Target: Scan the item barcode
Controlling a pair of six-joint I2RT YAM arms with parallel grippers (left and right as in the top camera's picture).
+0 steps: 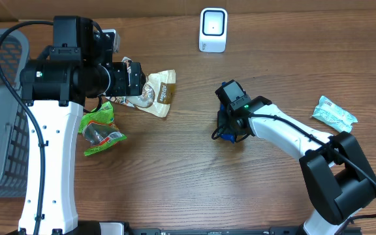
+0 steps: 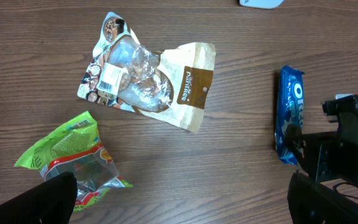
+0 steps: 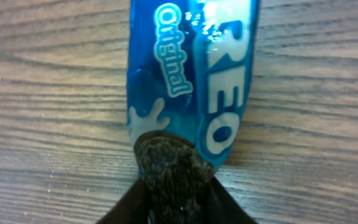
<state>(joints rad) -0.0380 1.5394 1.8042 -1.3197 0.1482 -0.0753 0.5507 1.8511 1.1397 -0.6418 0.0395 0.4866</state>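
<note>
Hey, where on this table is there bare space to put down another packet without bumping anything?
Biggest bare patch: front middle, between the green bag and the right arm. Another: the strip between the brown snack bag and the cookie pack, running up to the scanner. Crowded: the left side, where the basket, left arm and both bags bunch together.

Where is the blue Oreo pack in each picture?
Overhead: the Oreo pack is near the middle of the table, mostly hidden under the right arm.
Left wrist: the Oreo pack stands lengthwise at the right side.
Right wrist: the Oreo pack fills the centre, from the top edge down.
Shared landmark: the right arm's fingers sit at one end of the pack in all three views.
</note>
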